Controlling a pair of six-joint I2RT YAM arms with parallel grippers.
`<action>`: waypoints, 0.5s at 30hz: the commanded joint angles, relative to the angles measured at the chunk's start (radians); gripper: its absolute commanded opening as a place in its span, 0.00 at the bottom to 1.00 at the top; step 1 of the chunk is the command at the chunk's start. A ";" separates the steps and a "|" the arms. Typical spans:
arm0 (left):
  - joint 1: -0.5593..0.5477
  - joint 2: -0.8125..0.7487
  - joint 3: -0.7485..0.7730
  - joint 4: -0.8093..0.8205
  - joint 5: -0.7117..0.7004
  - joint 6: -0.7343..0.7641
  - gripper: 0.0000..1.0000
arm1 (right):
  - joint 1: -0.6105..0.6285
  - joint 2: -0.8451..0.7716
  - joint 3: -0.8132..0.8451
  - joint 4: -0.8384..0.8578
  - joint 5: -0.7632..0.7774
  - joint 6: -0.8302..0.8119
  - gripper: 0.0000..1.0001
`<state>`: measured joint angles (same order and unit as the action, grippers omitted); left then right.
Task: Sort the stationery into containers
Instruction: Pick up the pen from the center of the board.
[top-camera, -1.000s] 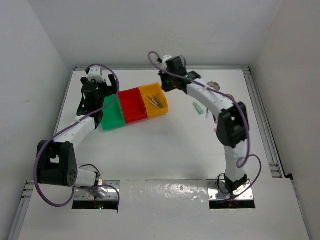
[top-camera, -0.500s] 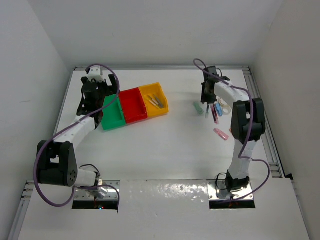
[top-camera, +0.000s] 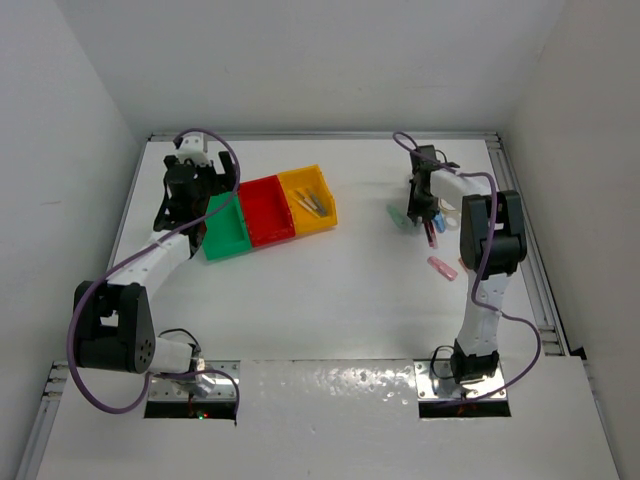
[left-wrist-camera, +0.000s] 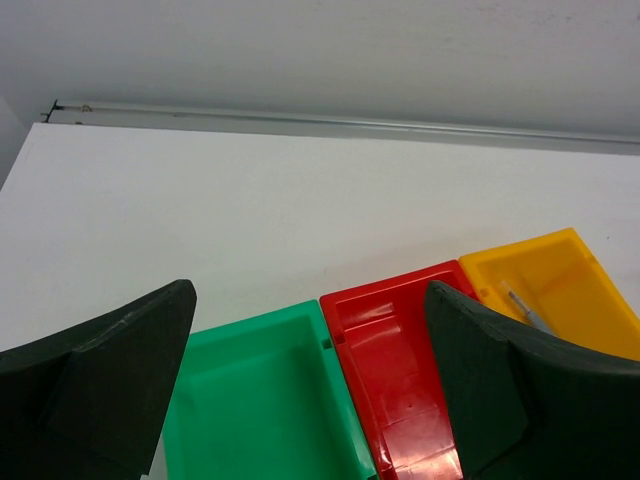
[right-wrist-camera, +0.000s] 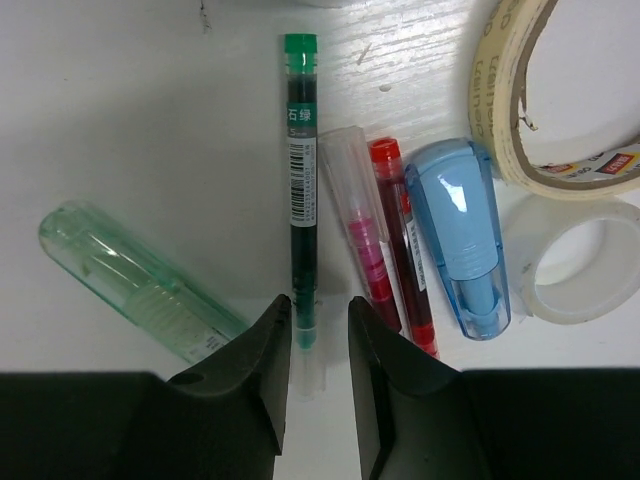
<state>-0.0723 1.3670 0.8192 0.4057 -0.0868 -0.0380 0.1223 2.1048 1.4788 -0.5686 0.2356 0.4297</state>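
The top camera looks down from high at the near edge over the whole white tabletop (top-camera: 330, 290). The left wrist camera looks close across the joined green, red and yellow plastic bins (left-wrist-camera: 390, 370) toward the back wall (left-wrist-camera: 300, 50). The right wrist one looks straight down, close, at a thin green-capped pen (right-wrist-camera: 301, 180). Both patches show from above.

The table carried three joined bins at ten o'clock, namely a green bin (left-wrist-camera: 260, 400), a red bin (left-wrist-camera: 395, 380) and a yellow bin (left-wrist-camera: 555, 275), and at two o'clock two tape rolls, a tan roll (right-wrist-camera: 497, 110) and a white roll (right-wrist-camera: 580, 300), three thin pens, a green pen (right-wrist-camera: 300, 180), a pink pen and a red pen (right-wrist-camera: 402, 255), and four short sticks, one pink stick (right-wrist-camera: 352, 200), another pink stick (top-camera: 441, 268), one blue stick (right-wrist-camera: 460, 230) and one pale-green stick (right-wrist-camera: 120, 270).
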 joint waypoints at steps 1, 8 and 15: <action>0.000 0.003 0.041 -0.011 -0.014 0.032 0.95 | -0.006 -0.003 -0.015 0.053 0.025 -0.006 0.29; 0.005 -0.003 0.031 -0.053 -0.070 0.032 0.94 | -0.021 0.052 0.001 0.055 -0.044 -0.017 0.18; 0.006 -0.009 0.029 -0.044 -0.073 0.061 0.94 | -0.015 -0.035 -0.008 0.061 -0.007 -0.075 0.00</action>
<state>-0.0719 1.3682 0.8192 0.3450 -0.1444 -0.0101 0.1078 2.1189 1.4643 -0.5083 0.2058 0.3946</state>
